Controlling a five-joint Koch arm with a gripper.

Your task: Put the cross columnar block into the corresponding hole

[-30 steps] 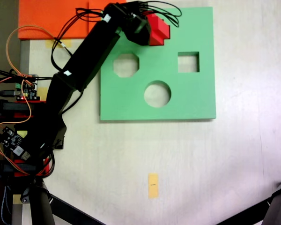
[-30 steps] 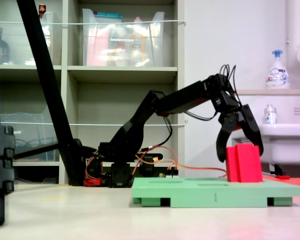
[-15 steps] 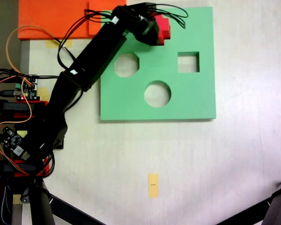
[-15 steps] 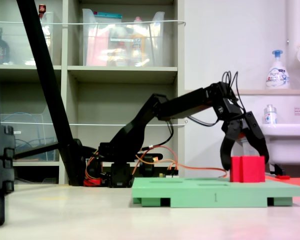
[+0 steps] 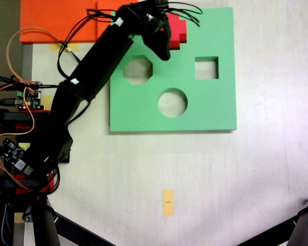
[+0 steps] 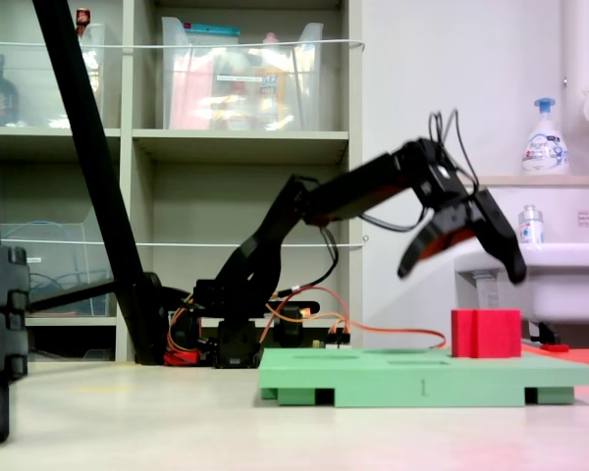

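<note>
tool point(image 6: 461, 257) jaws apart, above block | cross columnar block point(image 6: 486, 334) seated in green board point(image 5: 215, 107) | arm point(image 5: 100, 56) clear of octagonal cutout point(image 5: 139, 72)

An orange foam sheet point(image 5: 61, 20) lay at the top left corner in a fixed view, and a small yellow tape strip point(image 5: 168, 202) was stuck to the pale table point(image 5: 236, 179) well below it. In a fixed view, shelving point(image 6: 236, 147) held clear bins point(image 6: 245, 83). A pump bottle point(image 6: 543, 137) stood above what appeared to be a white sink point(image 6: 560, 275).
</note>
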